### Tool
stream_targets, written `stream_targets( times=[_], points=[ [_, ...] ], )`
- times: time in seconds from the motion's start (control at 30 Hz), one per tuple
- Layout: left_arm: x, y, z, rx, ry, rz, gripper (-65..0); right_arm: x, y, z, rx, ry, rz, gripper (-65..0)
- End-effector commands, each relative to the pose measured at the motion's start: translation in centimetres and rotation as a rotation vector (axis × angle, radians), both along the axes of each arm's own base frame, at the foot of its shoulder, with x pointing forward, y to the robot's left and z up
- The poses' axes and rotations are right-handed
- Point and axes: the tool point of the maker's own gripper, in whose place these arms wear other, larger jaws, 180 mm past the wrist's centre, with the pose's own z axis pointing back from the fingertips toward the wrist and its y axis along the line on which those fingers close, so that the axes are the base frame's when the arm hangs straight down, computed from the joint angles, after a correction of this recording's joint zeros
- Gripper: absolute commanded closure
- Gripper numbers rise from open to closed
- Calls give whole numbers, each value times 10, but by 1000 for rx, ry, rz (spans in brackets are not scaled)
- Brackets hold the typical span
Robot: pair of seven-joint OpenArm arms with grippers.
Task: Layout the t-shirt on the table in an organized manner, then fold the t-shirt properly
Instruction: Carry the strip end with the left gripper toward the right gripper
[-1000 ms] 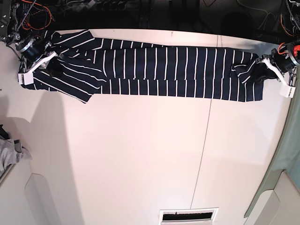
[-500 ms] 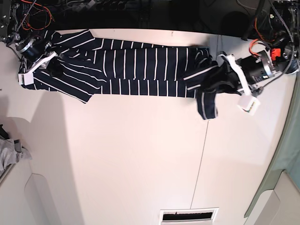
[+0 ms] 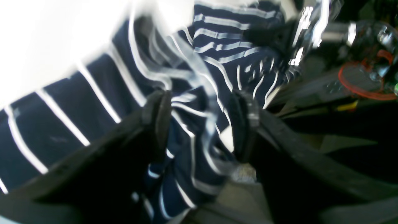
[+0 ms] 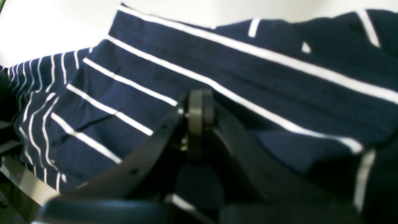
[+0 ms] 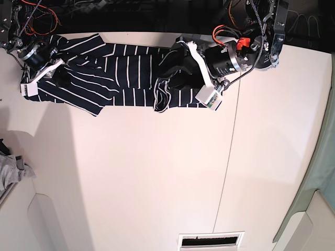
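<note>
Grey cloth (image 5: 10, 172) bunched at surface's left edge, low down. White vent grille (image 5: 211, 240) at bottom edge. Red-orange wiring (image 5: 39, 21) past top-left corner.

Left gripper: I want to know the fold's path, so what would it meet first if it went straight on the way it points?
Likely more of the t-shirt itself: the left gripper points along it toward the right gripper at the far end. Its height above the cloth is unclear.

A: What do the arms look like?
B: The black cylindrical left arm (image 5: 230, 56) has white finger brackets and red-orange cables.
A: The other?
B: The right gripper with matte-black curved fingers (image 4: 199, 109) has white brackets and red wiring too.
</note>
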Motion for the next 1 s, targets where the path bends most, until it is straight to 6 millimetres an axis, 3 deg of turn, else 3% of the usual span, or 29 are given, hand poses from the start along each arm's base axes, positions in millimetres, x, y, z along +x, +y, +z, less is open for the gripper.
stream_targets(
  times=[0.0,0.1,0.23,0.3,0.43,0.53,0.7,0.83,0.97],
  points=[
    [8,-7,12,-52,-34,9,-347,-2,-7,-2,-33,22,9,0],
    [11,-16,13,-86,-22,20,-347,-1,-7,-1,-27,20,6,0],
    [13,-19,16,-97,-29,24,-346,5,-3,7,23,-9,-19,-213],
    [14,-16,15,-90,-31,25,-346,10,-2,15,38,-31,-22,-260],
    [15,-7,12,-62,-33,25,-346,26,-7,47,16,-107,-13,-266],
    [19,13,8,-23,-37,46,-346,38,-18,76,-30,-173,-10,-266],
    [29,54,7,26,-48,122,-346,40,-70,93,-171,-177,-93,-266],
    [29,73,4,61,-44,133,-346,31,-113,90,-242,-113,-166,-274],
    [28,78,2,81,-41,126,-346,11,-139,65,-250,-2,-198,-403]
  ],
)
